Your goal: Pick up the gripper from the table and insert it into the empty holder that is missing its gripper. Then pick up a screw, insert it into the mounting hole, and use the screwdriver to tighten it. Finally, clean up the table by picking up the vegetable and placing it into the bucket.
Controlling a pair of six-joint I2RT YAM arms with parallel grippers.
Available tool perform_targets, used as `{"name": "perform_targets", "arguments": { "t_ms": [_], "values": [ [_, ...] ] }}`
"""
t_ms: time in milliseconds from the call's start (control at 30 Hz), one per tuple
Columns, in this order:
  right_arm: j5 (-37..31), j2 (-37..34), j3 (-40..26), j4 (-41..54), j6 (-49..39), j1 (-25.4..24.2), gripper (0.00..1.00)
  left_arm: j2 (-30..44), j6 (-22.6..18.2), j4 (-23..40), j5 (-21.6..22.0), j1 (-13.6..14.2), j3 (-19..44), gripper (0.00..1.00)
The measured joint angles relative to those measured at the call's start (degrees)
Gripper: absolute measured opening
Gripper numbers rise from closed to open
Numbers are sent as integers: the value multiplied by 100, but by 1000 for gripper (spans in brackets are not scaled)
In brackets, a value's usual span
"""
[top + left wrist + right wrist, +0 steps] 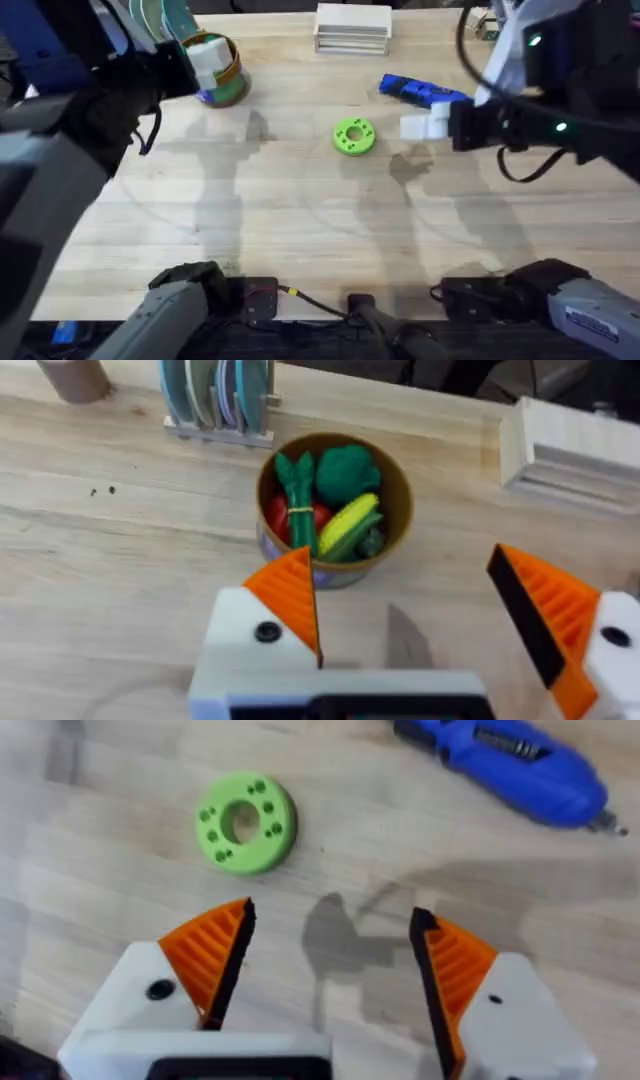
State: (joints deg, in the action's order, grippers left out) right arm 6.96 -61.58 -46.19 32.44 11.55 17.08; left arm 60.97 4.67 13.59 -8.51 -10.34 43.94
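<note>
Bucket [400, 500] sits far left on the table [300, 230]. My left gripper [400, 600] hangs above it, fingers spread wide with nothing between them. A green bean-like vegetable [298, 500] lies inside among the other toys, so I judge the drop done. I'd lift straight up, clear of the rim. Mid-table is the green disc [353, 136], then the screwdriver [425, 92] on its side, farther right. My right gripper [330, 920] hovers just near of it, wide open and empty; I'd leave it there.
</note>
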Motion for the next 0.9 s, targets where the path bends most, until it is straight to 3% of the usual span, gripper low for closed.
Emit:
{"name": "perform_targets", "arguments": {
  "t_ms": [200,267,367,467,500,567,667,700,867,900],
  "values": [
    [1,89,-674,421,-58,0,992,-941,-494,1074,163,420,0,978],
    [0,88,-855,639,-127,0,992,-1237,-594,1345,198,593,0,892],
    [2,88,-1060,924,-175,0,991,-1664,-708,1646,231,838,0,636],
    [2,90,-1183,1126,-198,0,991,-2098,-760,1881,233,1074,0,143],
    [2,95,-1196,1157,-214,0,991,-2211,-799,1941,235,1139,0,45],
    [2,129,-1202,1217,-219,0,991,-2473,-815,2105,234,1295,0,10],
    [2,242,-1204,1238,-221,0,991,-2771,-834,2325,234,1449,0,20],
    [2,291,-1205,1238,-223,0,991,-2852,-870,2395,237,1487,0,99],
    [2,460,-1205,1237,-240,0,992,-3105,-872,2651,236,1558,0,886],
    [2,461,-1205,1238,-241,0,992,-3120,-859,2675,236,1558,0,964]
  ]
}}
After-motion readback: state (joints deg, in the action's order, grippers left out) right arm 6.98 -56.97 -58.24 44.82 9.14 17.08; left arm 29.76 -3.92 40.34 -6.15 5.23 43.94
